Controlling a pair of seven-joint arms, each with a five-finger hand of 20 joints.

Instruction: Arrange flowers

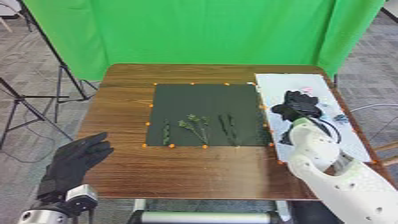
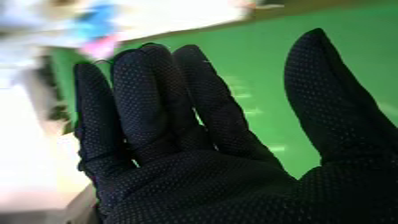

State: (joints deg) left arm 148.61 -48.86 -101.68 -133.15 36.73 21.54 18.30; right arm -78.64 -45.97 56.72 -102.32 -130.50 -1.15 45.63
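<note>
At the near left of the table (image 1: pixel 111 182), the left hand (image 1: pixel 75 159) is loosely open, holding nothing. Farther in, greenery lies on a dark mat (image 1: pixel 182 97): a narrow stem (image 1: pixel 166 132) toward its left side, a branching sprig (image 1: pixel 195 125) near the middle and slender dark stems (image 1: pixel 227 130) to the right of that. Each piece is probably very light, springy along the stalk and more delicate at the leaves; a pinch low on the bare stalk should spare the foliage, though so thin a round section may roll between gloved fingers. On the white sheet (image 1: pixel 278 81) at the table's right side lies a blue flower (image 1: pixel 341 118), near the right hand (image 1: pixel 298 106). That hand is wide open, fingers nearly straight and thumb well apart, with nothing in its grasp. A pink flower (image 1: pixel 306 90) lies just beyond it. The blooms are likely soft, easily crushed and heavier at the head than along the stalk, so that a hold just beneath the petals would balance best and limit swinging. Picking up a bloom appears to be the step in hand. Behind the table hangs a green curtain (image 1: pixel 204 32).
</note>
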